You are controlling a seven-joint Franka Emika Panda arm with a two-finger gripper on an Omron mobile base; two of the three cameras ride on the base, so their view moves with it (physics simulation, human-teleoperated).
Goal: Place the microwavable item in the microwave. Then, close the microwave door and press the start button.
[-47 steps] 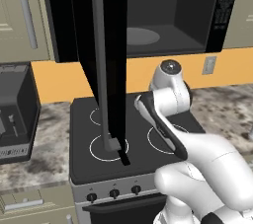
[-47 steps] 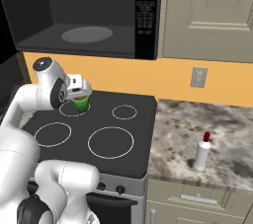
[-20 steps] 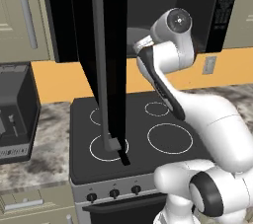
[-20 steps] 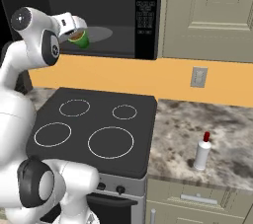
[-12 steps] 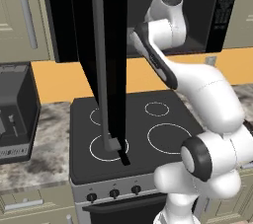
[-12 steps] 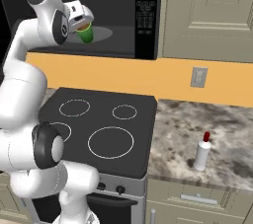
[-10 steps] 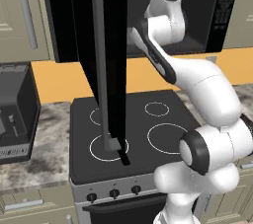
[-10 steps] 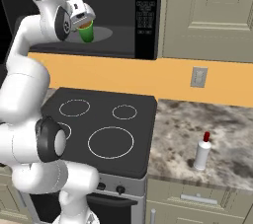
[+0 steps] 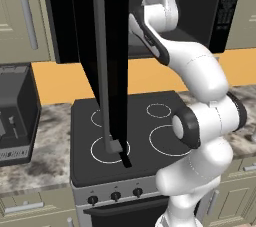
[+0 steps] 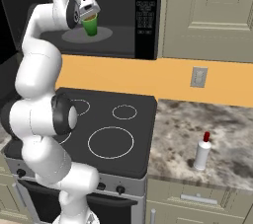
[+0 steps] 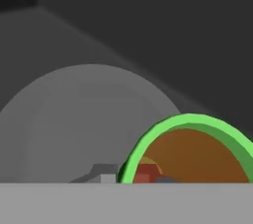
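The microwave (image 10: 147,6) hangs open above the stove, its grey turntable (image 10: 74,36) lit inside. My gripper (image 10: 90,18) reaches into the cavity and is shut on the rim of the green cup (image 10: 91,25), which hangs upright just over the turntable. In the hand view the cup's green rim (image 11: 190,121) and brownish contents (image 11: 197,156) sit at the lower right, with the turntable (image 11: 84,114) beyond. The microwave door (image 9: 115,46) stands swung wide open toward me, its long grey bar handle (image 9: 101,61) vertical, left of my arm.
A black stove (image 10: 108,129) with several ring burners lies below the microwave. A slim white bottle with a red cap (image 10: 201,151) stands on the stone counter to the right. A dark appliance (image 9: 15,116) sits on the left counter. Beige cabinets flank the microwave.
My arm has risen from over the stove and carried the green cup into the microwave cavity. In the last half second the cup moved deeper and lower, toward the turntable.
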